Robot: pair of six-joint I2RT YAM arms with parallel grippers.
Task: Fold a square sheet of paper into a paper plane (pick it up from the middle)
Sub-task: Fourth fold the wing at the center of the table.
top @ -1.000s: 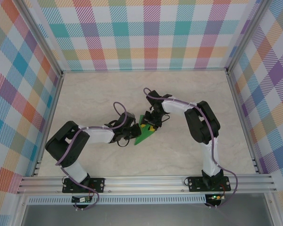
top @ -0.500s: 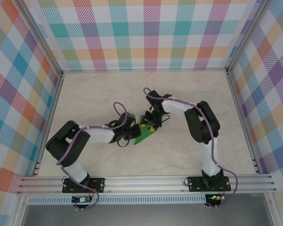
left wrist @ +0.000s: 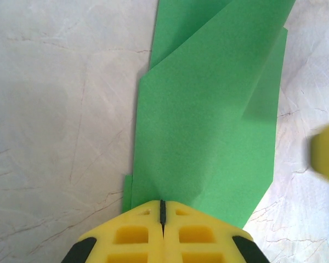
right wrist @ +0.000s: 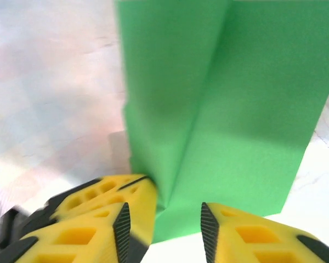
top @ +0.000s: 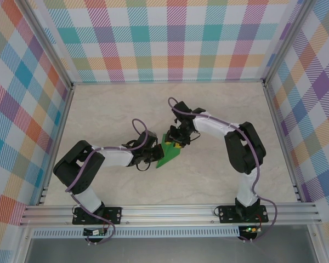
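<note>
The green sheet of paper (top: pixel 169 155), folded into a narrow pointed shape with creased layers, lies mid-table between both arms. My left gripper (top: pixel 153 159) is shut on its near-left edge; in the left wrist view the yellow jaws (left wrist: pixel 163 207) pinch the paper (left wrist: pixel 208 120) with no gap. My right gripper (top: pixel 177 143) is at the paper's upper end. In the right wrist view it (right wrist: pixel 164 227) stands open, its ribbed pads (right wrist: pixel 122 226) on either side of the paper's central crease (right wrist: pixel 230 93), not touching it. The left gripper's fingers (right wrist: pixel 112 190) show there beside the crease.
The pale marble tabletop (top: pixel 109 109) is walled by aluminium posts and checked cloth panels (top: pixel 170 44). A rail (top: pixel 170 211) with the arm bases runs along the near edge. A blurred yellow finger of the right gripper (left wrist: pixel 326 156) shows at the left wrist view's right edge.
The right arm's elbow has swung out to the right and its gripper has shifted slightly up along the paper, its jaws narrowing a little. The left gripper has held still on the paper.
</note>
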